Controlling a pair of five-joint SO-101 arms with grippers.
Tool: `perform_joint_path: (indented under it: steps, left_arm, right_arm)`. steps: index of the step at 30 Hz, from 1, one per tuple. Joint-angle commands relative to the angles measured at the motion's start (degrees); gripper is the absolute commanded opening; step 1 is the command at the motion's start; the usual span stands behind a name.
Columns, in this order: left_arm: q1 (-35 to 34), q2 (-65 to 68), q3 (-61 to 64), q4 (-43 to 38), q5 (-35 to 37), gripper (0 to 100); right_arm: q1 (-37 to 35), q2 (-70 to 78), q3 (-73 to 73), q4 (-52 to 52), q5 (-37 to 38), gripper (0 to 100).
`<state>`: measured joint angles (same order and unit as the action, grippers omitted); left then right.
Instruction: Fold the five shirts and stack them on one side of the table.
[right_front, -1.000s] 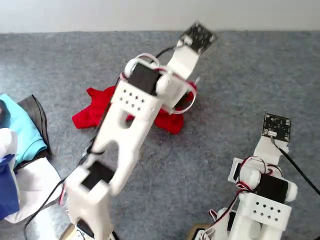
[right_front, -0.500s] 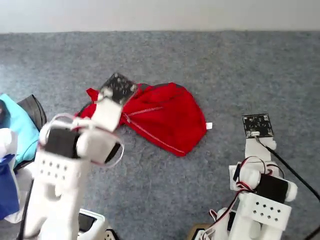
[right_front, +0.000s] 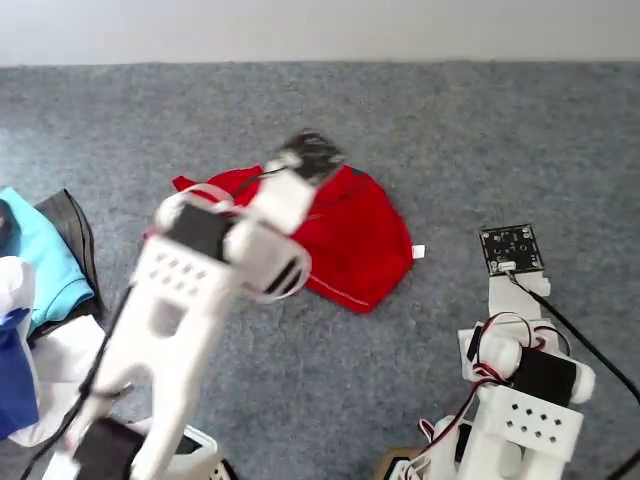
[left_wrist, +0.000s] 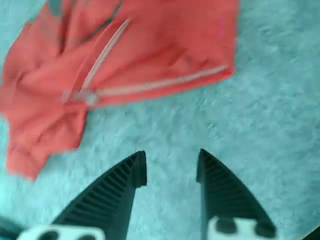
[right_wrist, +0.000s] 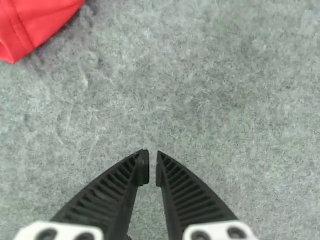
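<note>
**While the red shirt is lying rumpled mid-worktop, both sets of jaws are holding nothing**

Though it is sitting near the middle of the grey worktop (right_front: 450, 130), the red shirt (right_front: 350, 235) is not lying flat: it is showing as a loose, rounded heap with creases and pale seam lines running across it, and a small white tag (right_front: 418, 251) is sticking out at its right edge. In the high view the left arm (right_front: 200, 290) is stretching up from the near edge and crossing over the shirt's left part. From the left wrist view, the left jaws are standing moderately apart above bare worktop just beside the shirt's (left_wrist: 125, 60) hem, with nothing between them and no cloth touching them. At the near right the right arm (right_front: 525, 390) is standing upright, apart from the shirt. Its right jaws are pointing down at bare worktop and are showing only a thin slit between the tips, gripping nothing; a corner of the shirt (right_wrist: 30, 22) is showing farther off in that wrist view. Over at the worktop's left edge, well apart from the red one, more garments are lying together: a turquoise shirt (right_front: 40, 265) is resting on a dark shirt (right_front: 70, 225), and nearer the front a white shirt (right_front: 70, 370) and a blue shirt (right_front: 12, 370) are overlapping.
</note>
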<state>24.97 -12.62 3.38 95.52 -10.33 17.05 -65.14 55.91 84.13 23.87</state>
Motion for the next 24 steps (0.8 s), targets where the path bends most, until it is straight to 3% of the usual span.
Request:
perform_joint_path:
  steps: [1, 5, 14, 24]
  left_arm:
    - [6.24, 11.78, -10.77, 0.35, 0.53, 19]
    - [9.93, 25.93, -21.85, 3.16, 0.44, 22]
    - [10.55, 51.16, -47.08, 5.01, 0.18, 24]
    - [10.11, 62.59, -51.21, 4.92, 0.26, 23]
  right_arm:
    - [0.66, 0.31, -1.93, -0.31, 0.62, 4.0]
    - [0.75, 0.31, -1.93, -0.31, 0.62, 3.9]
    - [0.75, 0.31, -1.93, -0.31, 0.53, 3.9]
    - [0.75, 0.31, -1.93, -0.31, 0.53, 3.9]
